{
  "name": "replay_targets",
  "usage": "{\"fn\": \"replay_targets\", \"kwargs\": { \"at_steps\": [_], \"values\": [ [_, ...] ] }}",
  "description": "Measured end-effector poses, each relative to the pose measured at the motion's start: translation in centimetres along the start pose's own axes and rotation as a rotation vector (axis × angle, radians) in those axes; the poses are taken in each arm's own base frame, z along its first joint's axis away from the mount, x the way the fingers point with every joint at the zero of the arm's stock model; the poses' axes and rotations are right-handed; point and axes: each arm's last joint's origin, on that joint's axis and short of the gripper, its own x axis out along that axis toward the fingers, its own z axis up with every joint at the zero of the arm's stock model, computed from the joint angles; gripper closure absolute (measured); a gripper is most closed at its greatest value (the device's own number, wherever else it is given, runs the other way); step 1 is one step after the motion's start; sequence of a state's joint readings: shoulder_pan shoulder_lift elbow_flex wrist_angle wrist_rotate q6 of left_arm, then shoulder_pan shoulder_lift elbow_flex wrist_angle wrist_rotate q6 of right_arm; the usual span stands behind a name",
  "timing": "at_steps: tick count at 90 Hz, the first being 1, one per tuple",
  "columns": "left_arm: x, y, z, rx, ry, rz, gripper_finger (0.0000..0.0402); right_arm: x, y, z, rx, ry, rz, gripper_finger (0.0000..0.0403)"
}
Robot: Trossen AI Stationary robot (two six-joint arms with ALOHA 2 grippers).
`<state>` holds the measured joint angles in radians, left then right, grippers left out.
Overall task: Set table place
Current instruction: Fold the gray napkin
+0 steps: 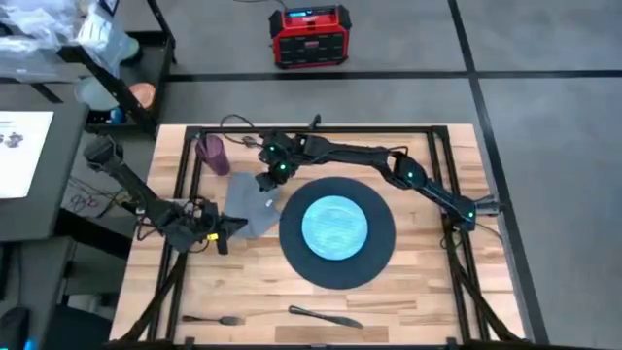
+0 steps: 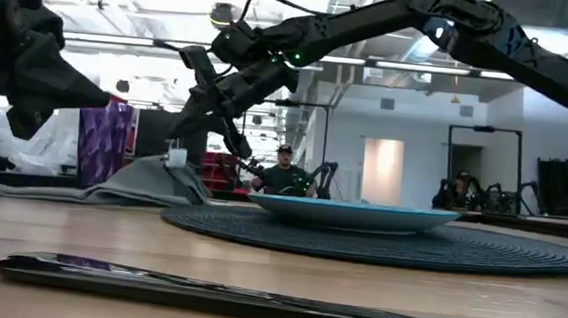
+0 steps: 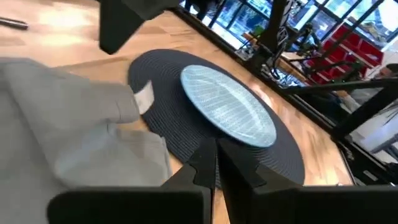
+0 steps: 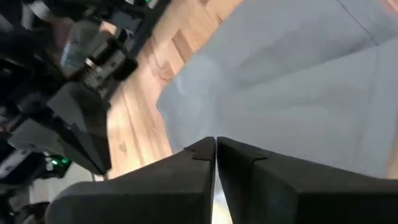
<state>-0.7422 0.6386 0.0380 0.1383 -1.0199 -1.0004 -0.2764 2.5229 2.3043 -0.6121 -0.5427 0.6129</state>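
1. One round dark navy woven mat (image 1: 337, 230) sits mid-table, one light blue plate (image 1: 335, 225) on it.
2. One grey cloth napkin (image 1: 249, 206) overlaps its left edge; one purple cup (image 1: 212, 154) behind.
3. Right gripper (image 1: 267, 185) above the napkin, fingers clenched, empty.
4. Left gripper (image 1: 229, 231) beside the napkin, pinched closed too.
5. One fork (image 1: 211, 319), one knife (image 1: 324, 316) up front.

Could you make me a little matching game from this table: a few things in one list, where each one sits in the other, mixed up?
Things:
1. light blue plate
2. grey napkin
3. purple cup
4. knife

Places:
A. far left corner of the table
B. near edge of the table, beside the fork
C. centred on the dark round mat
D. left of the mat, one edge overlapping it

Pairs: 1-C, 2-D, 3-A, 4-B
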Motion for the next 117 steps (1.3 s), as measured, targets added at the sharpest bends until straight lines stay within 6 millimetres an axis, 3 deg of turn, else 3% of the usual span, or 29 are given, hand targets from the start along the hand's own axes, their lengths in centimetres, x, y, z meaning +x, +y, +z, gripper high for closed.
{"fn": "replay_targets", "kwargs": {
  "at_steps": [16,33,56,71,88,117],
  "values": [
    [0.0,0.4,-0.2,-0.010,0.015,0.025,0.0401,-0.4,-0.4,-1.2,-0.039,0.086,-0.117,0.0402],
    [0.0,0.7,-0.4,-0.006,0.026,0.041,0.0401,-3.0,0.9,-2.4,-0.132,0.139,-0.322,0.0403],
    [0.0,0.7,-0.4,0.004,0.027,0.042,0.0401,-7.1,5.7,-2.2,-0.286,-0.012,-0.270,0.0403],
    [-0.1,0.6,-0.5,0.019,0.033,0.027,0.0401,-7.3,6.2,-3.6,-0.336,-0.086,-0.274,0.0403],
    [-0.3,0.3,-0.5,0.019,0.036,0.005,0.0401,-6.3,5.2,-8.0,-0.329,-0.170,-0.190,0.0403],
    [-0.4,0.4,-0.6,0.041,0.042,0.002,0.0401,-9.6,3.1,-19.2,-0.234,-0.332,-0.226,0.0403]
  ]
}}
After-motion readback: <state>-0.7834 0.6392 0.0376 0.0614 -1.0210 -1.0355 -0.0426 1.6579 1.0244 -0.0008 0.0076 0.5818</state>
